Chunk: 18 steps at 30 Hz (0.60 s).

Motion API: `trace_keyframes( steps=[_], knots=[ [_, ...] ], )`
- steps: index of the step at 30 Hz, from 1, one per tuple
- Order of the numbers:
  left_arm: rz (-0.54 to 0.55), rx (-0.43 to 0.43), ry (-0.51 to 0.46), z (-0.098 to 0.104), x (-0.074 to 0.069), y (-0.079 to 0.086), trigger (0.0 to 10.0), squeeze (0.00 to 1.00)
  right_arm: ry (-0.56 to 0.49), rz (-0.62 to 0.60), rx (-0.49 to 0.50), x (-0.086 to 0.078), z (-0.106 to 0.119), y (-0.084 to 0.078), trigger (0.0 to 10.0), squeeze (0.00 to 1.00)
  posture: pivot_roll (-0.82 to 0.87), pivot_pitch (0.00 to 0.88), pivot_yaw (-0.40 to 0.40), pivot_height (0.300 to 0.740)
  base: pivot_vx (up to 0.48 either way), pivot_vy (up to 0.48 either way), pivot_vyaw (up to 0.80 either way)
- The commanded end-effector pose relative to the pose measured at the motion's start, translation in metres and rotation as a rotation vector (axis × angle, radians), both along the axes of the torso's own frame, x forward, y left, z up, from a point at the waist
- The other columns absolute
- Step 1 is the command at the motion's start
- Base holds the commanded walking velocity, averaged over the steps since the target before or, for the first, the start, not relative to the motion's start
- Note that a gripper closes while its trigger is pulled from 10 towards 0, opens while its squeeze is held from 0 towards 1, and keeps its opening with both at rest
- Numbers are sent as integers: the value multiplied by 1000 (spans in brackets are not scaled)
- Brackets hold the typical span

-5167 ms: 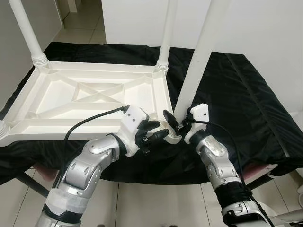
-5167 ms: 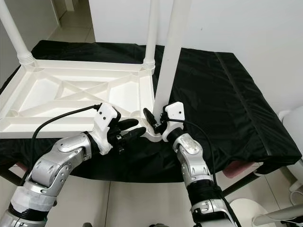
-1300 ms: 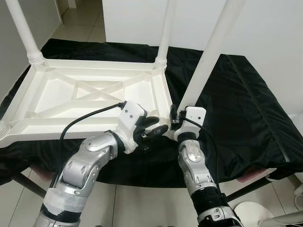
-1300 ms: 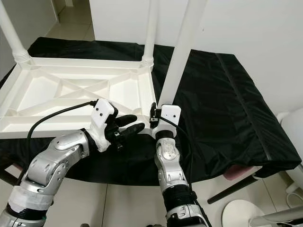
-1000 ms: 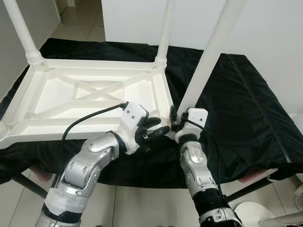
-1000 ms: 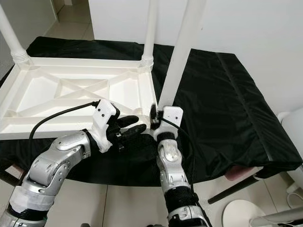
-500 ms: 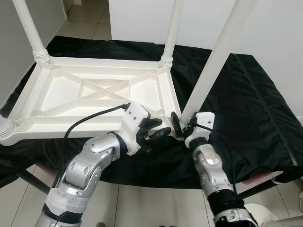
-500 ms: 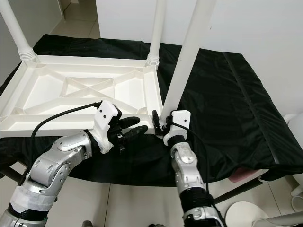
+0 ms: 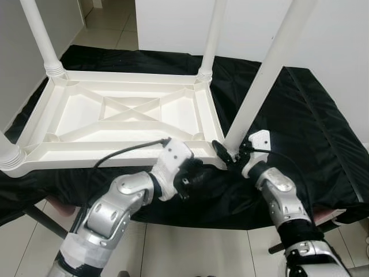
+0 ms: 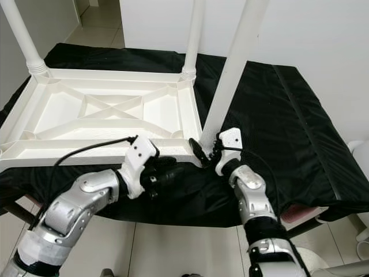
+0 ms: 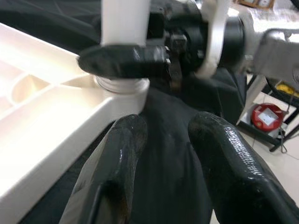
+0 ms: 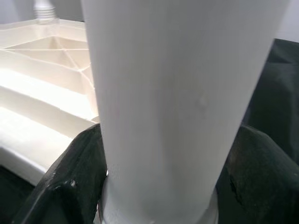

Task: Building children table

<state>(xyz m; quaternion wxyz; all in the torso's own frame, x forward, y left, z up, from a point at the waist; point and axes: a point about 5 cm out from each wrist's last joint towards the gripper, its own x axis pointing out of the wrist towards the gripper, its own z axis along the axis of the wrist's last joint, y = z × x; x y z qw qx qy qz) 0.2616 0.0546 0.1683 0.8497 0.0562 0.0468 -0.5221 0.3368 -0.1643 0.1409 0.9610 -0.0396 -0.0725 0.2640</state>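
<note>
Both eye views look down from high up at the white table (image 9: 124, 118). Both wrist views sit very close to one leg (image 12: 182, 107).

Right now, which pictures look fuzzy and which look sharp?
Left eye view: sharp and evenly lit, the white table top bright against the black cloth. Left wrist view: the left gripper fingers are close and soft, with shiny glare. Right wrist view: the table leg sits so near that it looks blurry and washed out.
</note>
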Motion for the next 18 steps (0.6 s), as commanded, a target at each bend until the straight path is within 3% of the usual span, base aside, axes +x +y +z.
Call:
trace_keyframes(
  steps=[1, 6, 18],
  knots=[
    [-5, 19, -1, -3, -1, -1, 10000, 0, 32, 19, -10, 0, -4, -4, 10000, 0, 31, 92, -42, 740, 0, 0, 0],
    [-8, 24, 2, -2, 2, -3, 10000, 0, 47, 102, -36, 4, -2, -1, 10000, 0, 27, 90, -40, 740, 0, 0, 0],
    [-15, 49, 28, -5, 3, -5, 10000, 0, 12, 166, -8, 7, 8, -2, 10000, 0, 27, 82, -34, 740, 0, 0, 0]
  ],
)
